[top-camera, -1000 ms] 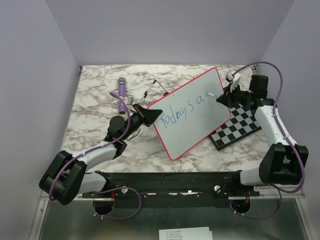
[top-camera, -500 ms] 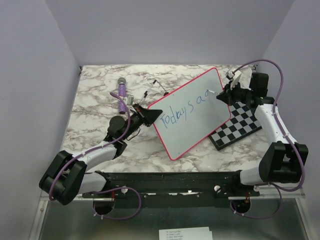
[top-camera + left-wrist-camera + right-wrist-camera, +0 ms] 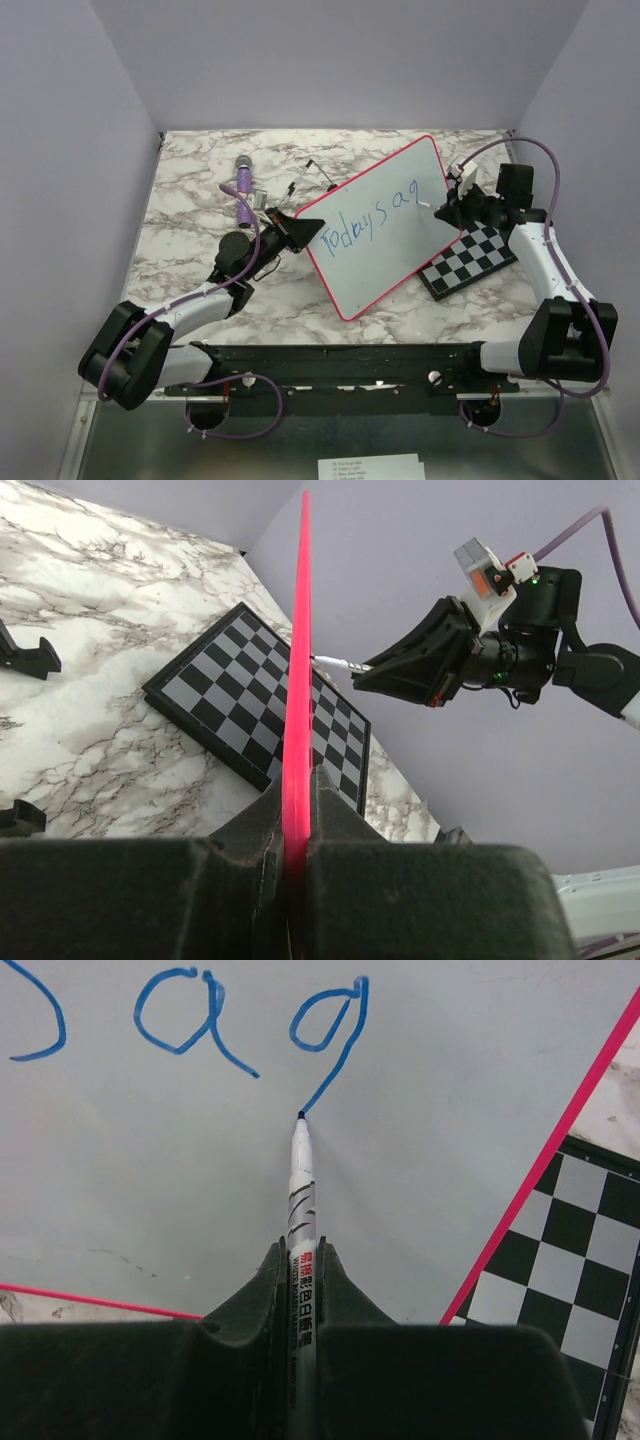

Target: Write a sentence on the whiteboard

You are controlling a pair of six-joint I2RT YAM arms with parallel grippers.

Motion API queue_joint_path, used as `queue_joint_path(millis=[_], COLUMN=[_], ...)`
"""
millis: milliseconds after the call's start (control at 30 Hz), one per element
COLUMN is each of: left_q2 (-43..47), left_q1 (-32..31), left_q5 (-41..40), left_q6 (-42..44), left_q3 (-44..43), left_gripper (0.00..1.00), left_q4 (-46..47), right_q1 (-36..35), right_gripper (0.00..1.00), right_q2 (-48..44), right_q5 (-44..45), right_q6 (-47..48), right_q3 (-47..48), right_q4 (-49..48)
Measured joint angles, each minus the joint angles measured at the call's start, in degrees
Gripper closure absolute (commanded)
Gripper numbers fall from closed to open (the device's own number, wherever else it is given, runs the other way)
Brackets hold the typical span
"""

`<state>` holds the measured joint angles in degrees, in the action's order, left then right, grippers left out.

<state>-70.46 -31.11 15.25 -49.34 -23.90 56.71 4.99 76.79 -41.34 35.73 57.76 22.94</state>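
Observation:
The whiteboard (image 3: 385, 235) with its pink-red rim stands tilted in the middle of the marble table. It shows edge-on in the left wrist view (image 3: 298, 680) and as a white face in the right wrist view (image 3: 150, 1200). Blue writing (image 3: 365, 222) on it reads "Todays a g"; the "a g" (image 3: 250, 1030) shows in the right wrist view. My left gripper (image 3: 300, 228) is shut on the board's left rim (image 3: 296, 810). My right gripper (image 3: 447, 207) is shut on a white marker (image 3: 301, 1210), its tip touching the tail of the "g".
A black-and-white chessboard (image 3: 480, 255) lies under the whiteboard's right corner, also in the left wrist view (image 3: 230, 710). A purple microphone and small black stands (image 3: 310, 175) lie at the back left. Purple walls close in the table.
The right gripper has moved the marker down the board, finishing a "g" with a tail after the "a". The left arm and the board have stayed still.

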Motion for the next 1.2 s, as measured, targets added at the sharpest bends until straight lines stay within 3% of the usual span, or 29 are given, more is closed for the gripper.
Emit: queue_joint_path(millis=[633, 900, 1200], left_q2=[0.0, 0.0, 0.0], left_q1=[0.0, 0.0, 0.0], left_q5=[0.3, 0.3, 0.3], left_q6=[0.0, 0.0, 0.0], left_q3=[0.0, 0.0, 0.0], left_gripper=[1.00, 1.00, 1.00], left_q4=[0.2, 0.2, 0.2], right_q1=[-0.4, -0.4, -0.4], right_gripper=[0.99, 1.00, 1.00], right_q2=[-0.7, -2.8, 2.1], right_q5=[-4.1, -2.3, 1.8], right_q6=[-0.8, -8.5, -13.3], right_q3=[4.1, 4.5, 6.1], right_q4=[6.0, -2.4, -9.2])
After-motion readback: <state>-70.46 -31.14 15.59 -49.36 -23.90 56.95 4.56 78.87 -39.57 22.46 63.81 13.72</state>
